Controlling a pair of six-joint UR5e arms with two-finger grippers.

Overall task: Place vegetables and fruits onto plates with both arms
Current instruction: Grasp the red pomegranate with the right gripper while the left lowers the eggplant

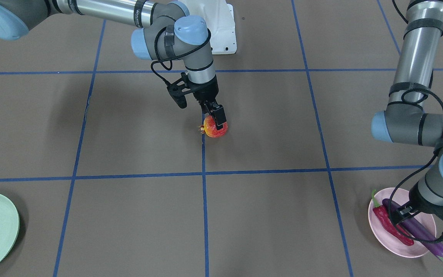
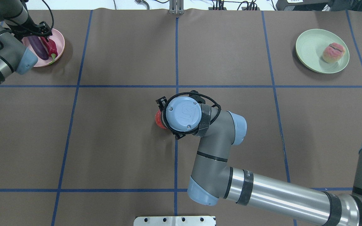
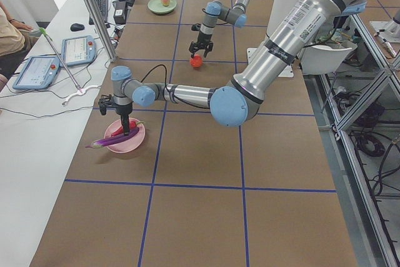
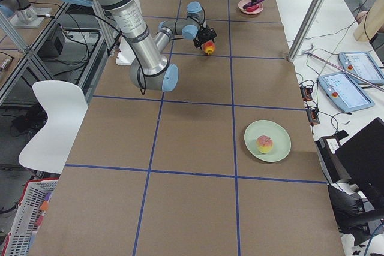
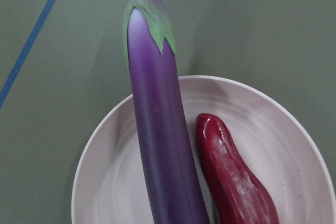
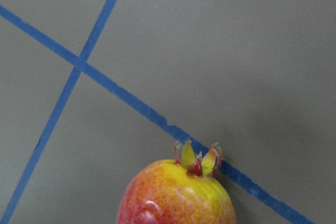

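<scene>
My right gripper (image 1: 216, 118) is open at the bumpy red-orange fruit (image 1: 215, 128) at the table's middle, beside a blue tape line. The fruit fills the bottom of the right wrist view (image 6: 178, 198). My left gripper (image 1: 412, 219) hangs low over the pink plate (image 1: 410, 251). On that plate the purple eggplant (image 5: 157, 145) lies beside the red chili (image 5: 231, 177), and the eggplant's green cap sticks out over the rim. I cannot tell whether the left gripper is open or shut. The peach (image 2: 334, 52) lies on the mint green plate (image 2: 309, 47).
Blue tape lines (image 2: 176, 56) divide the brown table into squares. The white base block (image 1: 221, 27) stands at the robot's side. Tablets and cables (image 3: 62, 54) lie along the operators' edge in the exterior left view.
</scene>
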